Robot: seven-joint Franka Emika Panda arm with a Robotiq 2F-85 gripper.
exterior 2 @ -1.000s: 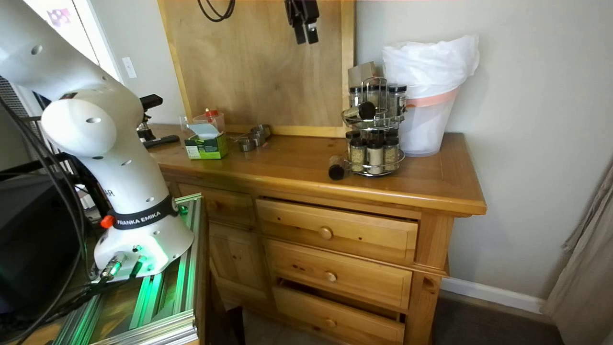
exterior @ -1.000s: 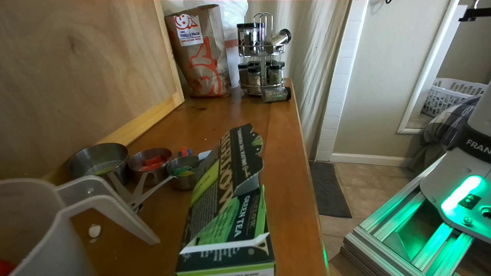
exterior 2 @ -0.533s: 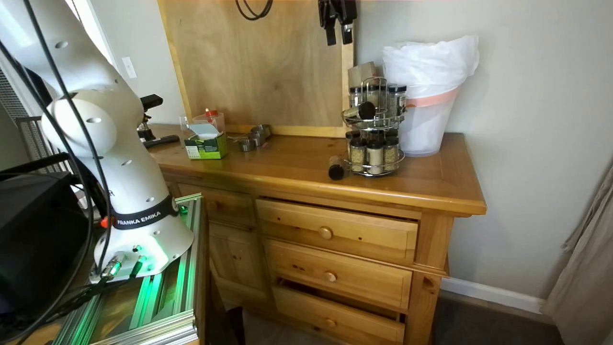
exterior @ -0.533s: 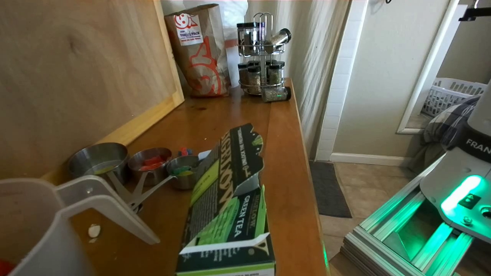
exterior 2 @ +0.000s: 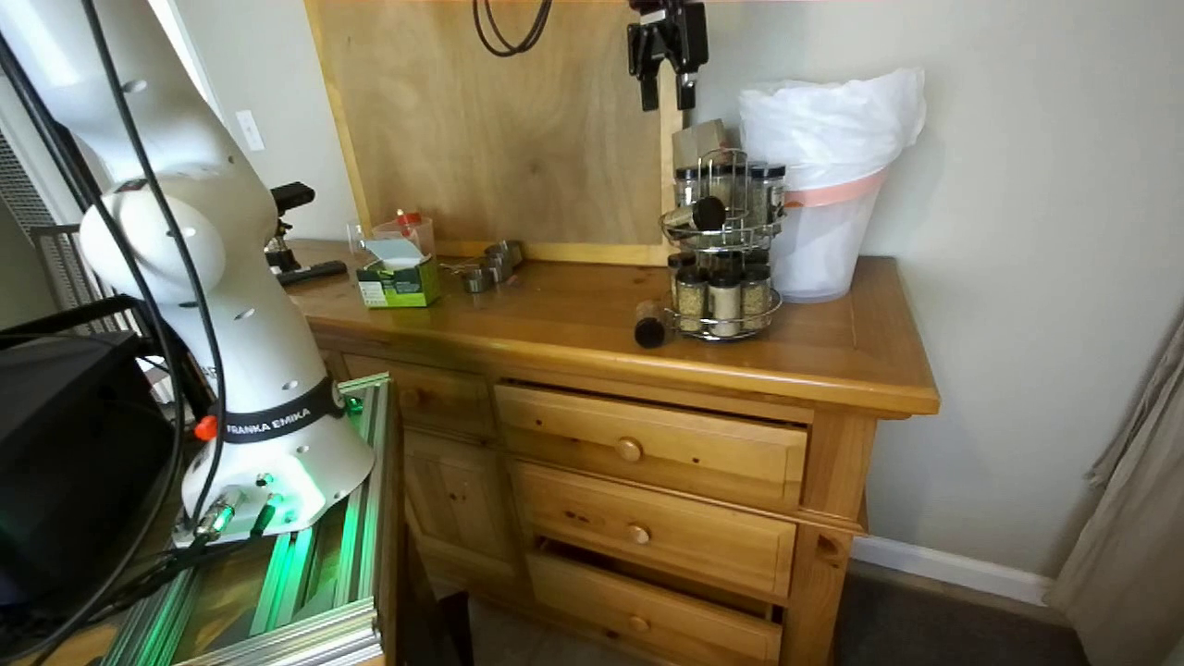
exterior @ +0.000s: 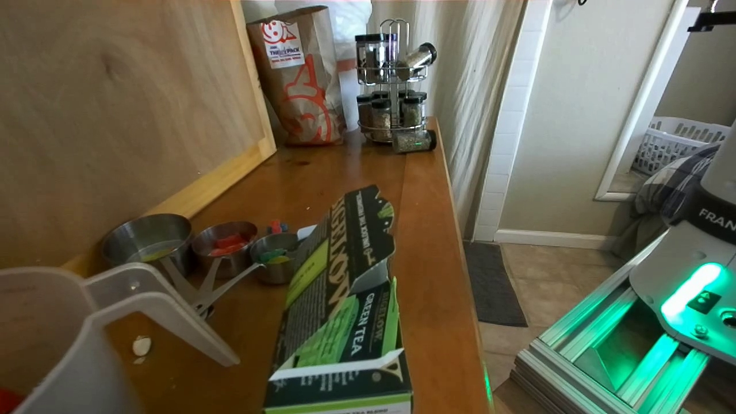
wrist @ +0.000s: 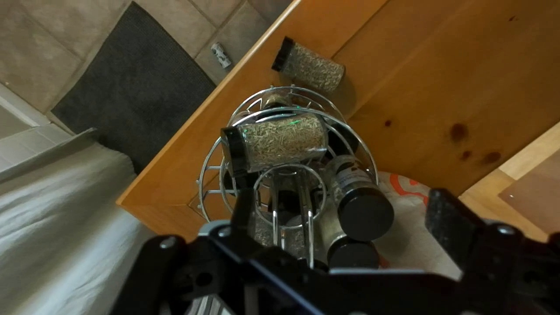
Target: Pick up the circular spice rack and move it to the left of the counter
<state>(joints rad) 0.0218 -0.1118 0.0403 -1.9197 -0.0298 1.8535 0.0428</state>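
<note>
The circular spice rack (exterior 2: pixel 724 248) is a two-tier chrome wire carousel full of black-lidded jars. It stands upright near the right end of the wooden counter (exterior 2: pixel 555 319) and also shows in an exterior view (exterior: pixel 394 80). One jar (exterior 2: pixel 696 215) lies tilted across its upper tier. My gripper (exterior 2: pixel 668 100) is open and empty, above and slightly left of the rack in that view. In the wrist view, the rack's wire top handle (wrist: pixel 291 197) appears between the open fingers (wrist: pixel 341 203), nearer the left finger. I see no contact. The lower tier is partly hidden.
A loose jar (exterior 2: pixel 650 326) lies on its side against the rack's base, near the counter's front edge. A paper bag (exterior: pixel 302 86) and a white-lined bin (exterior 2: pixel 823 203) stand close behind. A tea box (exterior 2: pixel 400 282) and measuring cups (exterior 2: pixel 490 268) are farther along the counter.
My gripper has moved right toward the rack, then slightly down. Its fingers now show farther apart in the exterior view. The rack and jars have not moved.
</note>
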